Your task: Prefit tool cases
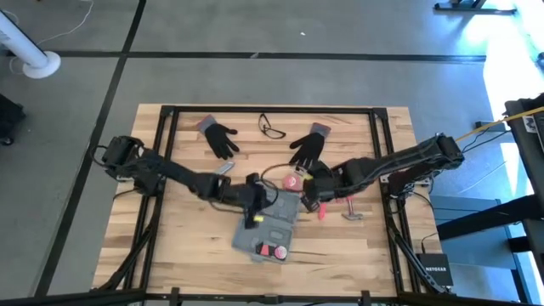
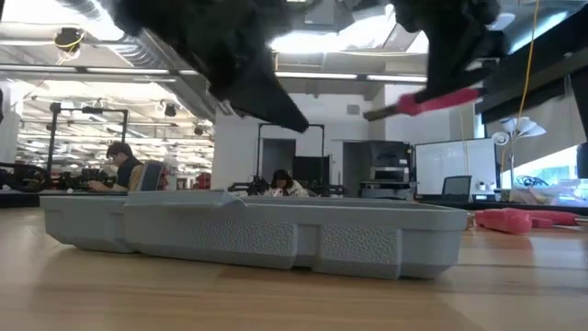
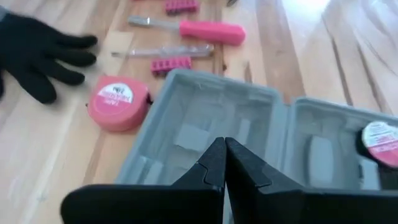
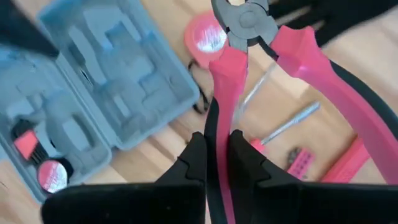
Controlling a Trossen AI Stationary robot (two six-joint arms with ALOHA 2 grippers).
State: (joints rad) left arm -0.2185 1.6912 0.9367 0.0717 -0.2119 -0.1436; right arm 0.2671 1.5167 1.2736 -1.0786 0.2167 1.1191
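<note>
The blue-grey tool case (image 1: 268,228) lies open, flat on the wooden table, its moulded recesses up (image 4: 106,81). A round pink-and-white item (image 4: 53,176) and a red-and-black one (image 4: 25,143) sit in one half. My left gripper (image 3: 224,146) hovers shut and empty over the case's other half (image 3: 205,130). My right gripper (image 4: 216,146) is shut on pink-handled pliers (image 4: 249,37) beside the case's far right corner, above the table. In the low view the pliers (image 2: 441,99) hang higher than the case (image 2: 257,234). My right gripper pinches one pink handle of the pliers (image 4: 219,118) between its two fingers, about midway along it. The fingers come steeply from above and cross the handle. The other handle (image 4: 323,81) splays free. The pliers are lifted clear, head pointing away from the wrist.
Loose on the table beyond the case lie a pink tape measure (image 3: 118,102), a pink screwdriver (image 3: 205,30), a clear-handled tool (image 3: 165,51) and pink bit holders (image 3: 171,64). Two black gloves (image 1: 221,136) (image 1: 308,146) and glasses (image 1: 272,127) lie farther back; a hammer (image 1: 353,212) lies to the right.
</note>
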